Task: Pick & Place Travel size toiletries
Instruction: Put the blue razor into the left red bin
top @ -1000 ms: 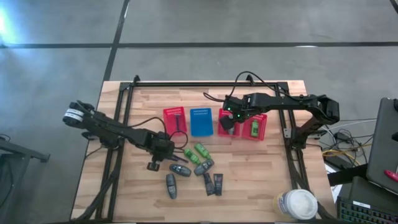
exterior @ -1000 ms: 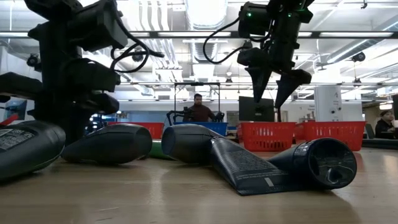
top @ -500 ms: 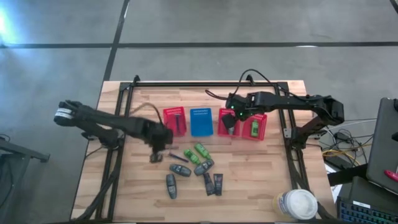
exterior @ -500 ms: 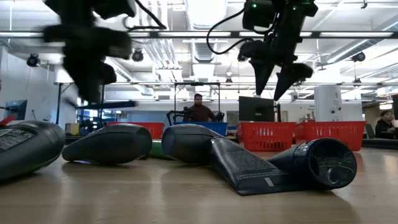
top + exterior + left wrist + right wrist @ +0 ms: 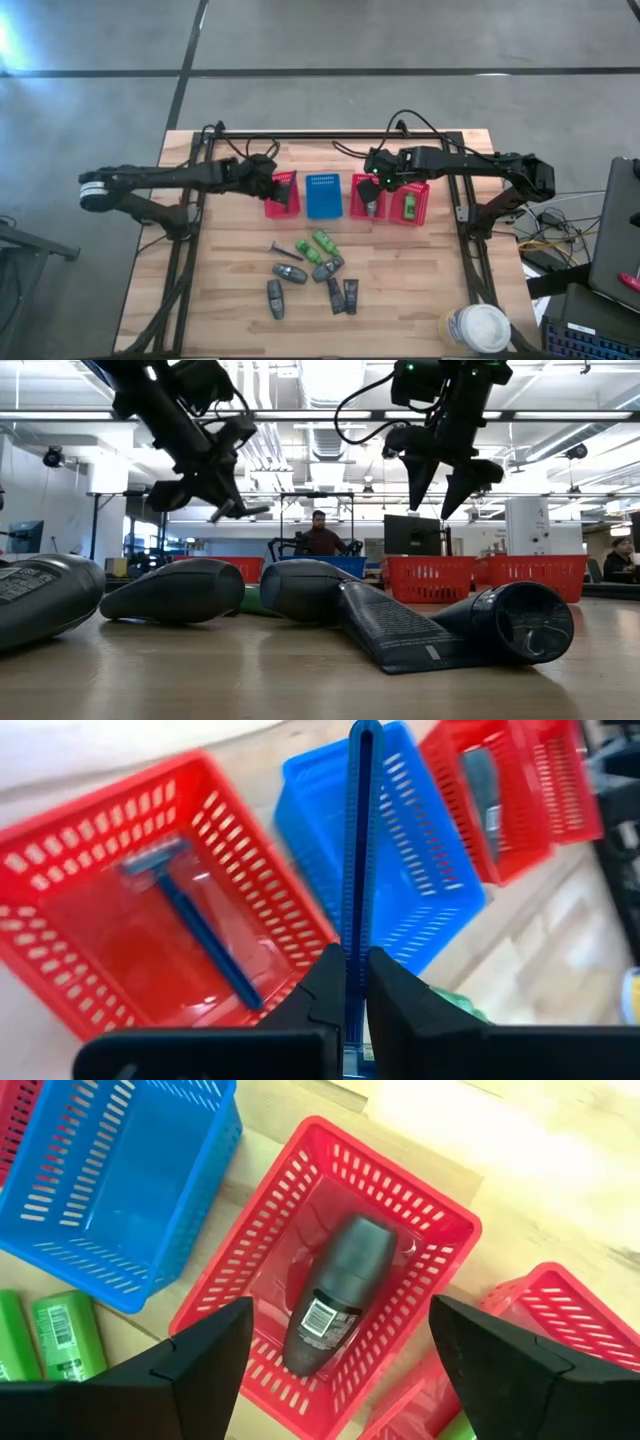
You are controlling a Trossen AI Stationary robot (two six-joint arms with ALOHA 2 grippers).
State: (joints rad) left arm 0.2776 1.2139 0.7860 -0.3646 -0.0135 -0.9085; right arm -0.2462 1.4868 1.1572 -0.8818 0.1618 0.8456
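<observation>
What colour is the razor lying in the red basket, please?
Blue razor, clearest in the left wrist view.

Two dark, slender arms are seen, trailed by looping black cables; a green light is lit on the right arm [image 5: 384, 181]; a white band is carried by the left arm [image 5: 92, 185].

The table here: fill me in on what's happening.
Two arms are sorting toiletries into baskets. The left gripper is shut on a thin blue razor above the leftmost red basket, which already holds one razor. The right gripper hangs open over another red basket with a grey tube inside. More tubes wait on the table.
</observation>
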